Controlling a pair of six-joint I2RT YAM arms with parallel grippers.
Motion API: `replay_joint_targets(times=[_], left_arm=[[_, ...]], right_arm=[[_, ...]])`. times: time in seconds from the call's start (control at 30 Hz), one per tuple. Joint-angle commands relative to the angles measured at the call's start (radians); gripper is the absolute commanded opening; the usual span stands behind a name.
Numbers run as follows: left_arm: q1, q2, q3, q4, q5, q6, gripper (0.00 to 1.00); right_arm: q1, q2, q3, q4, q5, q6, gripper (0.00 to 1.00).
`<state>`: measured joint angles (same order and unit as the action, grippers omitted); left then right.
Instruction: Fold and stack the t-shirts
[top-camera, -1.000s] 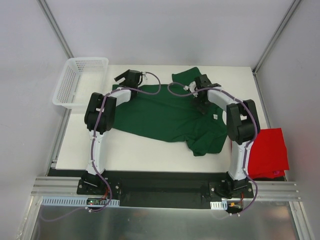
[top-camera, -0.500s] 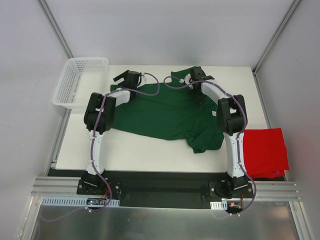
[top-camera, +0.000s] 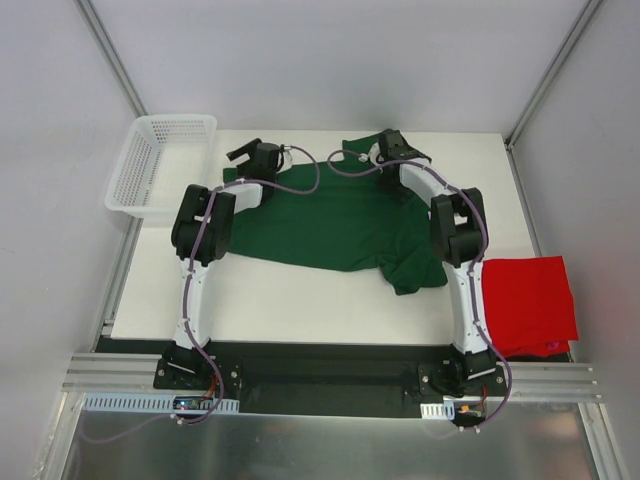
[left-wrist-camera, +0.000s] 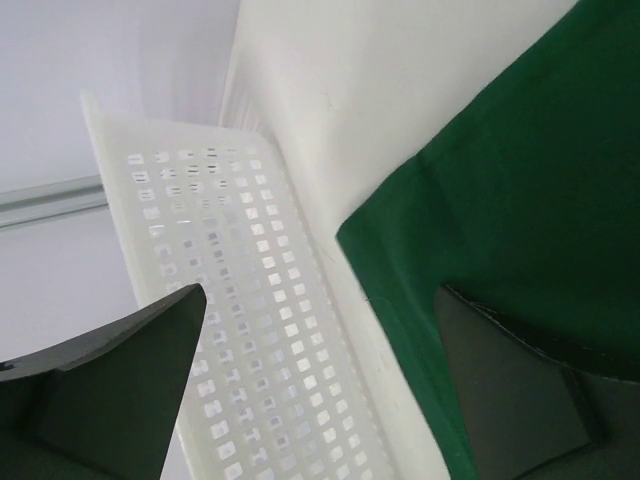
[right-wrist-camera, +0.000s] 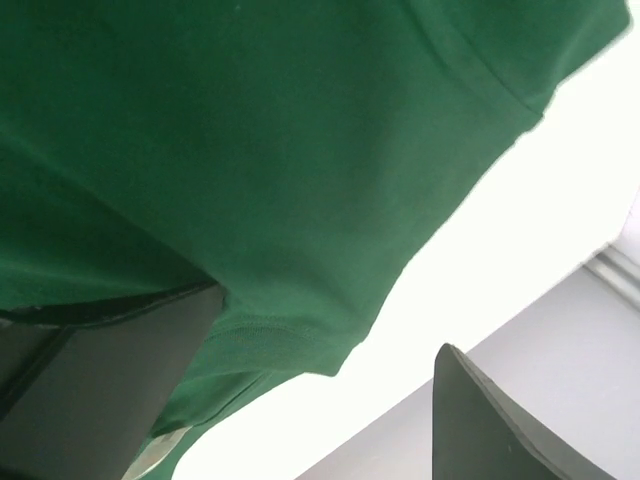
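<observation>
While right arm (top-camera: 455, 225) reached farther toward upper centre, both jaws stayed spread, empty, at top edge of green t-shirt (top-camera: 330, 220), flat on surface (top-camera: 300, 310); red t-shirt (top-camera: 528, 303) lay lower right. Fold grasp seemed next.

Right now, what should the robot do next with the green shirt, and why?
Probably lower and pinch the green shirt along its far edge: the left gripper and right gripper hang open over that edge, and the shirt lies unfolded.
</observation>
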<state>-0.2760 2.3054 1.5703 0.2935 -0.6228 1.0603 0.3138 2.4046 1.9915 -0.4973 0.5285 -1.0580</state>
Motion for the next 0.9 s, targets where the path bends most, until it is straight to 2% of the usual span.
replay_joint_targets(times=[0.0, 0.03, 0.1, 0.17, 0.2, 0.23, 0.27, 0.3, 0.33, 0.37, 0.4, 0.47, 0.5, 0.53, 0.63, 0.67, 0.73, 0.77, 0.87], left_arm=[[-0.012, -0.003, -0.019, 0.218, -0.098, 0.116, 0.99], [-0.017, -0.053, -0.041, 0.307, -0.118, 0.145, 0.99], [-0.031, -0.124, -0.108, 0.322, -0.164, 0.141, 0.99], [-0.046, -0.257, -0.199, 0.320, -0.201, 0.135, 0.99], [-0.067, -0.309, -0.238, 0.315, -0.204, 0.132, 0.99], [-0.078, -0.421, -0.310, 0.270, -0.207, 0.095, 0.99], [-0.092, -0.476, -0.338, 0.204, -0.203, 0.052, 0.99], [-0.115, -0.532, -0.357, -0.023, -0.160, -0.091, 0.99], [-0.123, -0.631, -0.375, -0.139, -0.109, -0.177, 0.99], [-0.126, -0.671, -0.383, -0.240, -0.057, -0.254, 0.99], [-0.126, -0.707, -0.391, -0.445, 0.094, -0.367, 0.99], [-0.129, -0.784, -0.438, -0.552, 0.199, -0.443, 0.99], [-0.130, -0.802, -0.463, -0.623, 0.301, -0.485, 0.99], [-0.131, -0.833, -0.507, -0.649, 0.345, -0.497, 0.99], [-0.131, -0.889, -0.617, -0.662, 0.464, -0.533, 0.99], [-0.131, -0.902, -0.641, -0.663, 0.484, -0.543, 0.99], [-0.129, -0.923, -0.693, -0.663, 0.506, -0.566, 0.99], [-0.129, -0.931, -0.708, -0.663, 0.506, -0.571, 0.99], [-0.127, -0.965, -0.756, -0.660, 0.499, -0.569, 0.99]], right_arm=[[-0.027, -0.128, -0.175, 0.124, 0.016, 0.047, 0.96], [-0.024, -0.183, -0.218, 0.149, 0.016, 0.055, 0.96], [-0.016, -0.346, -0.305, 0.122, -0.008, 0.101, 0.96], [-0.013, -0.471, -0.361, 0.028, -0.132, 0.203, 0.96], [-0.007, -0.604, -0.419, -0.009, -0.184, 0.226, 0.96], [-0.002, -0.657, -0.440, -0.050, -0.294, 0.251, 0.96], [0.005, -0.714, -0.465, -0.117, -0.338, 0.260, 0.96], [0.017, -0.758, -0.526, -0.147, -0.391, 0.257, 0.96], [0.024, -0.829, -0.555, -0.170, -0.450, 0.251, 0.96], [0.031, -0.850, -0.591, -0.216, -0.467, 0.244, 0.96], [0.039, -0.866, -0.618, -0.248, -0.499, 0.233, 0.96], [0.045, -0.891, -0.689, -0.324, -0.608, 0.228, 0.96], [0.045, -0.895, -0.712, -0.343, -0.652, 0.216, 0.96], [0.050, -0.901, -0.787, -0.351, -0.701, 0.199, 0.96], [0.068, -0.917, -0.923, -0.313, -0.719, 0.138, 0.99], [0.076, -0.915, -0.954, -0.287, -0.711, 0.127, 0.96], [0.100, -0.927, -1.006, -0.239, -0.662, 0.099, 0.91], [0.111, -0.938, -1.067, -0.171, -0.639, 0.096, 0.91], [0.143, -0.987, -1.125, -0.104, -0.611, 0.089, 0.90]])
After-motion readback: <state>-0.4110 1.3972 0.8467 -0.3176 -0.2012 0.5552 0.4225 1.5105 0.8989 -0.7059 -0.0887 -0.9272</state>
